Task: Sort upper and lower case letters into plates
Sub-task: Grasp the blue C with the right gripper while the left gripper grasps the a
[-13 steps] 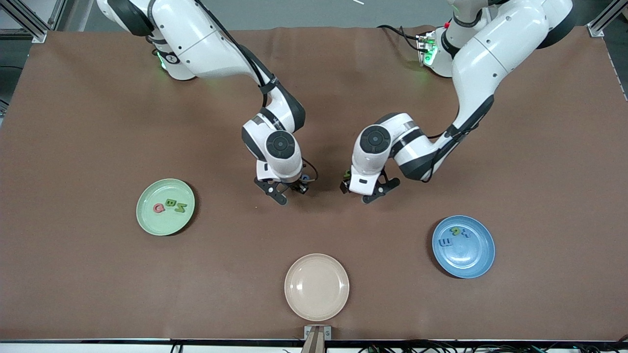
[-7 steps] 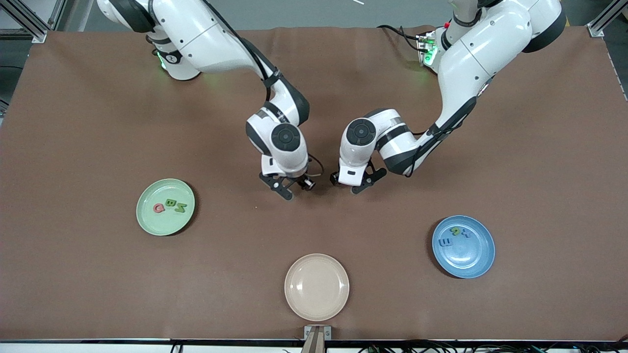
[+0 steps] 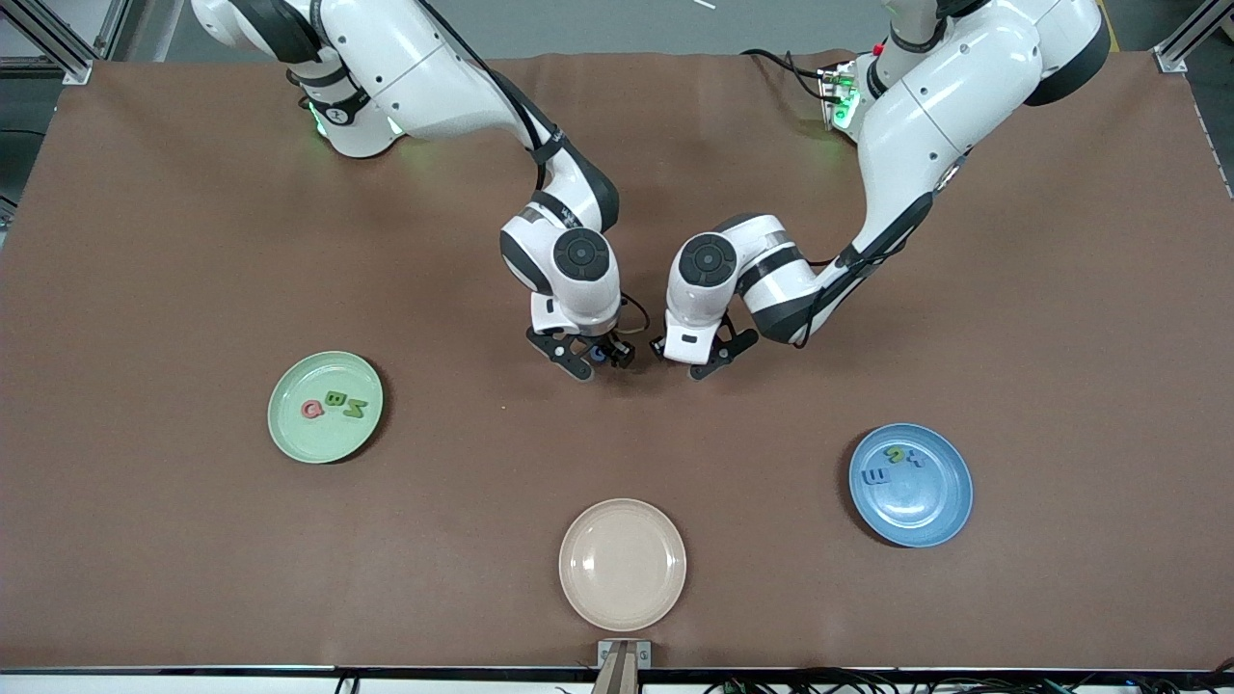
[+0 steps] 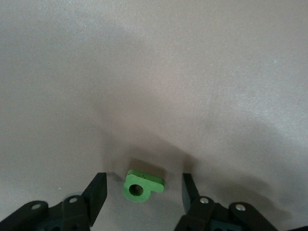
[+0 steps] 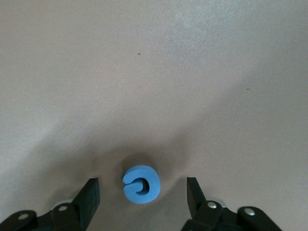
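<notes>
Letters: green piece (image 4: 142, 185) framed by left gripper (image 4: 142, 196), fingers spread | blue piece (image 5: 140, 184) framed by right gripper (image 5: 142, 198), fingers spread | handling: probably light, stiff foam; flat edges to be pinched.

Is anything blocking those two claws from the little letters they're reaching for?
Nothing visible. The left gripper is open around the green letter lying on the table, and the right gripper is open around the blue letter. In both wrist views only bare mat shows between fingers and letter.
</notes>
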Robot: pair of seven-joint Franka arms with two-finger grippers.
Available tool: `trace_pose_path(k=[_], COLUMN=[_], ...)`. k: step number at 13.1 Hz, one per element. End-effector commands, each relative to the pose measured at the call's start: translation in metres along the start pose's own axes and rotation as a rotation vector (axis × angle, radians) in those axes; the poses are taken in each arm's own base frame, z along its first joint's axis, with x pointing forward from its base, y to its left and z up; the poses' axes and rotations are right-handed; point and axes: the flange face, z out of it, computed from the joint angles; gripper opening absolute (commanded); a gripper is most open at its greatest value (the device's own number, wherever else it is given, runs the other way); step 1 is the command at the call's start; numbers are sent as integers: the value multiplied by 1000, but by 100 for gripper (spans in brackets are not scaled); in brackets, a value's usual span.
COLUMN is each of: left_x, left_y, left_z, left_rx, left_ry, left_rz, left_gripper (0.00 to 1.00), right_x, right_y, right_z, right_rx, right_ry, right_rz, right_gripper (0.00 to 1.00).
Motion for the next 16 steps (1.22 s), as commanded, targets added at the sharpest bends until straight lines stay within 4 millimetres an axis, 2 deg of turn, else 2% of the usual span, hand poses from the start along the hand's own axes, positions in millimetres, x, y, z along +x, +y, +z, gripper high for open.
trace_pose_path(k=[1, 2, 3, 6, 8, 9, 10, 11, 12, 13, 15, 16], left_x=[-2, -2, -2, -2, -1, 1, 6, 14, 20, 26, 48, 65], left_y=[-1, -1, -1, -1, 0, 0, 0, 1, 4, 7, 7, 7], left_z=[4, 4, 4, 4, 4, 3, 0, -5, -11, -16, -29, -42], left_rx=[-9, -9, -9, -9, -10, -11, -16, -25, -35, -43, -56, -59], left_ry=[24, 24, 24, 24, 25, 26, 31, 37, 44, 49, 74, 92], left_rz=[5, 5, 5, 6, 9, 9, 12, 4, 9, 15, 15, 14], left_gripper=[63, 59, 56, 40, 21, 12, 7, 5, 4, 3, 1, 1], right_x=[0, -1, -2, -10, -9, -2, 3, 10, 25, 54, 122, 158], right_y=[4, 4, 3, 2, 4, 5, 6, 7, 10, 18, 45, 67], right_z=[2, 2, 3, 1, 2, 3, 4, 1, -5, -26, -70, -83], right_rx=[2, 4, 7, 15, 10, 5, 2, -1, -4, -49, -89, -102], right_ry=[22, 22, 21, 20, 21, 21, 20, 21, 22, 15, -5, -15], right_rz=[-4, -4, -3, 4, 6, 12, 11, 9, -4, -38, -122, -167], right_gripper=[62, 53, 49, 47, 6, 0, 0, 0, 0, 0, 0, 0])
